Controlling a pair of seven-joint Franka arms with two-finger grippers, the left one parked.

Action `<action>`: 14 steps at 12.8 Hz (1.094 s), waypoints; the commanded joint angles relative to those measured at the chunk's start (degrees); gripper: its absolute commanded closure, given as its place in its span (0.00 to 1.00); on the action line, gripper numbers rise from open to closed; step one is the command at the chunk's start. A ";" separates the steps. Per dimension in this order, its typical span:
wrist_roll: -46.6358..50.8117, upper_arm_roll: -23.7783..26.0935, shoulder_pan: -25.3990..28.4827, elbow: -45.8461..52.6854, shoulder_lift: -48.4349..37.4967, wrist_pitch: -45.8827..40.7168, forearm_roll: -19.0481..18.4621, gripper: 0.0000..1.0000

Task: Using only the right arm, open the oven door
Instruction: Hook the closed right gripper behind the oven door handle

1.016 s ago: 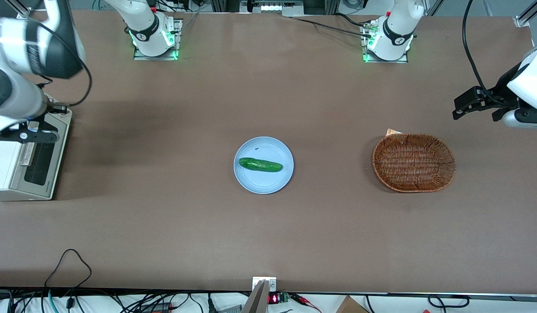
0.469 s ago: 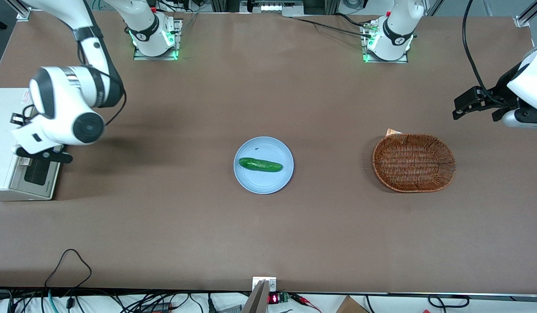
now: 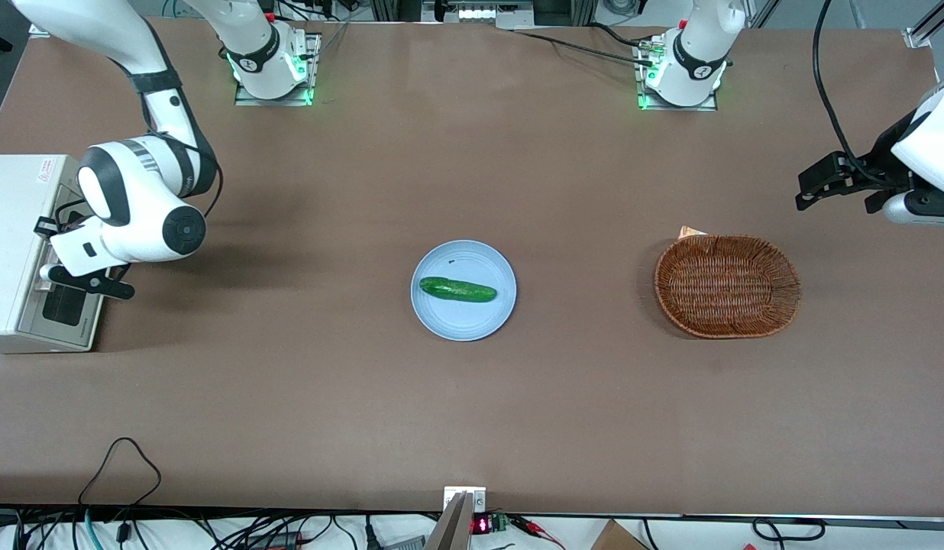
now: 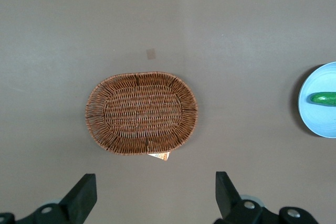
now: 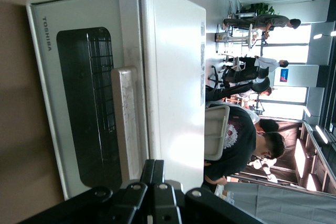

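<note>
Front view: oven (image 3: 17, 252) is seen at the working arm's end of the table (image 3: 472, 397), door (image 3: 63, 302) shut and facing the table's middle. Right arm (image 3: 140, 206) is bent over the oven's front edge, with the gripper (image 3: 90, 281) held just in front of the door near the handle; contact can't be judged. Plate (image 3: 463, 321) with cucumber (image 3: 457, 289) is seen mid-table, basket (image 3: 728, 286) toward the parked arm's end.

Left wrist view: basket (image 4: 142, 113) is seen from above, plate (image 4: 315, 114) and cucumber (image 4: 324, 98) cut by the frame edge.

Right wrist view: oven (image 5: 173, 77) is shown close up, door (image 5: 79, 103) shut, dark glass with rack lines seen through it, handle (image 5: 128, 124) unheld. Gripper (image 5: 155, 179) is seen with fingers pressed together, nothing between them.
</note>
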 commanded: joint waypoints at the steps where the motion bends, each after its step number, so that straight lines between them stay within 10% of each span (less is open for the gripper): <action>1: 4.05 0.45 -2.58 -3.44 -0.90 3.66 -4.30 1.00; 14: 7.05 0.36 -3.73 -3.44 1.39 5.34 -6.34 1.00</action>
